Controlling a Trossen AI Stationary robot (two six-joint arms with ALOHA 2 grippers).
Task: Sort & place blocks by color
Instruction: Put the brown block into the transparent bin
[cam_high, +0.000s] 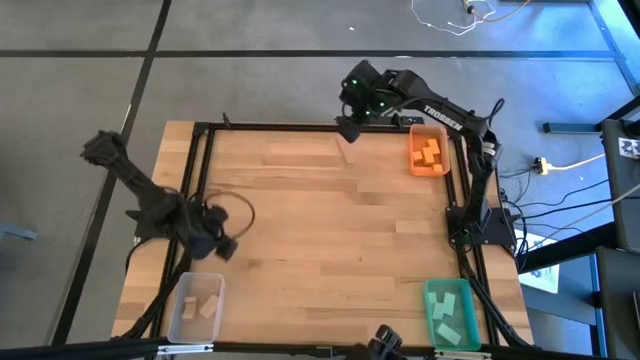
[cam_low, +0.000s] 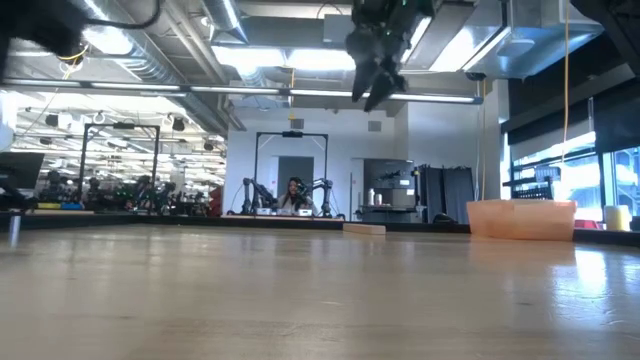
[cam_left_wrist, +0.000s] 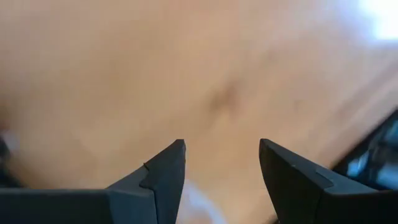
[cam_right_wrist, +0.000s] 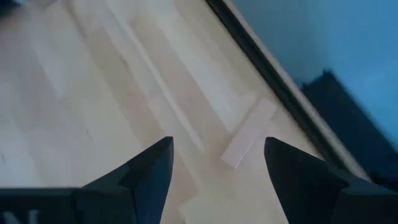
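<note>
In the high view, the left tool (cam_high: 222, 245) hangs at the left of the frame, just above the clear bin (cam_high: 196, 305) at the lower left, which holds pale blocks (cam_high: 208, 306). Its fingers stand spread with nothing between them, only bare table (cam_high: 330, 230) beneath in its wrist view.

Toward the upper middle, one pale block (cam_high: 347, 153) lies loose on the table near the far edge; it appears to be the last one unsorted. The right tool (cam_high: 350, 127) hovers just above it in the frame, fingers spread wide and empty. In the right wrist view the block (cam_right_wrist: 249, 133) lies just ahead of the fingers, its long axis running diagonally, close beside the dark table rail. The right arm is far nearer; the pick likely calls for turning the wrist to span the block's short side.

At the upper right the orange bin (cam_high: 428, 150) holds orange blocks (cam_high: 428, 152); at the lower right the green bin (cam_high: 449, 313) holds teal blocks (cam_high: 448, 312).
</note>
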